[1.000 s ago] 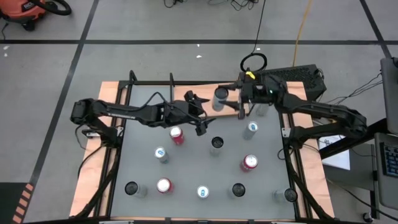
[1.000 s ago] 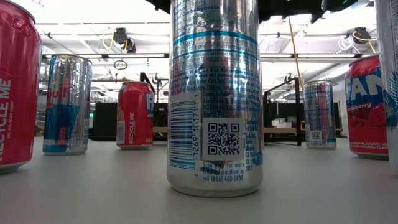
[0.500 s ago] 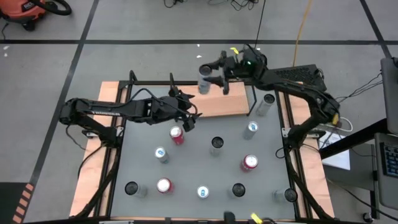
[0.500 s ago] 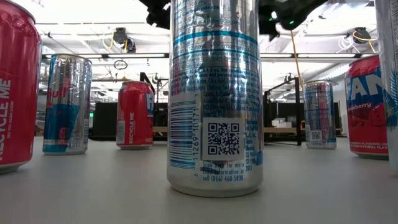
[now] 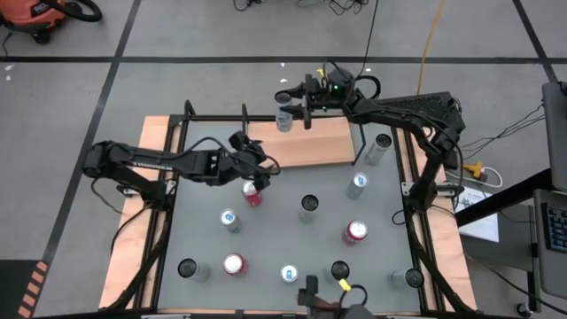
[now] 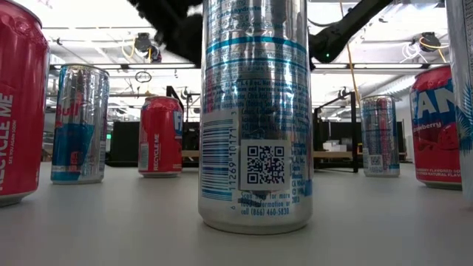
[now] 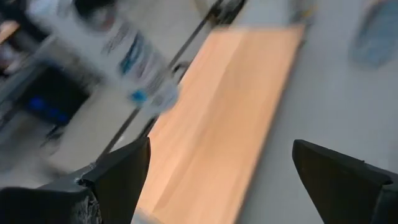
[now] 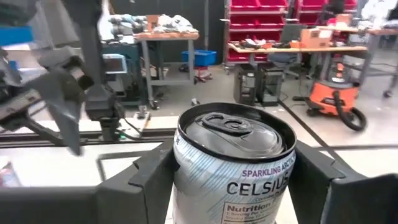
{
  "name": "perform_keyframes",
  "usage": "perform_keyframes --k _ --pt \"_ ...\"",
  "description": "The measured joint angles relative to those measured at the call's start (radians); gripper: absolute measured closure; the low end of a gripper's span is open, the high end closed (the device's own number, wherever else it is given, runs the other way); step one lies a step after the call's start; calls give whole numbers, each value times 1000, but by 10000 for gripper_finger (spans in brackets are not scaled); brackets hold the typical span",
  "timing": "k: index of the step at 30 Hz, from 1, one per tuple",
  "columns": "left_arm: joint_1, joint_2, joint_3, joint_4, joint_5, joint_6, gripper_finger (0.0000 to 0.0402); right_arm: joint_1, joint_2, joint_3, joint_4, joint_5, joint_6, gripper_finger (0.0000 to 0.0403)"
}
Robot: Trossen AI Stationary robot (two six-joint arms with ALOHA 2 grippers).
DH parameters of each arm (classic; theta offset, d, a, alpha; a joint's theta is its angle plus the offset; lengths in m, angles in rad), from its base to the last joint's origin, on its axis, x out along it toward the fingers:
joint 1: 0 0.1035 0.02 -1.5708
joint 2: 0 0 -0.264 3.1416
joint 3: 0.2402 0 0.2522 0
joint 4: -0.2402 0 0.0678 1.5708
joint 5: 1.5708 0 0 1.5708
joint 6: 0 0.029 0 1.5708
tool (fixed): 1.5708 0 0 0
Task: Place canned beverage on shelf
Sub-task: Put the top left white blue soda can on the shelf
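From above, the right hand [image 5: 292, 105] grips a silver can [image 5: 284, 112] over the far edge of the shelf [image 5: 306, 142], not yet set down, while the left hand [image 5: 252, 170] hangs just off the shelf's near edge. The left wrist view shows that hand's fingers [image 7: 118, 168] spread and empty beside the shelf [image 7: 217, 124]. In the right wrist view the can [image 8: 233, 163] sits upright between the clamping fingers [image 8: 146, 177], so lowering and release remain.

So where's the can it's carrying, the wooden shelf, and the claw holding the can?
Silver can [image 8: 233, 165], right wrist view, its printed side.
Shelf [image 5: 310, 142], high view, bare wooden board.
Right gripper [image 5: 295, 104], high view, between its fingertips.
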Motion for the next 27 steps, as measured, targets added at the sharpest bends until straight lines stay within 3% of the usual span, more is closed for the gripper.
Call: perform_keyframes --k 6,11,14,27 --pt "56 -39 -58 -4 16 -35 18 0 36 0 2 0 13 188" --pt "57 -53 -103 -7 187 5 43 0 35 0 -5 -8 9 188" --pt "55 -60 -147 -7 231 15 83 0 34 0 2 -29 7 188" --pt "94 -60 -163 -21 186 -76 285 0 36 0 1 -26 -16 188"
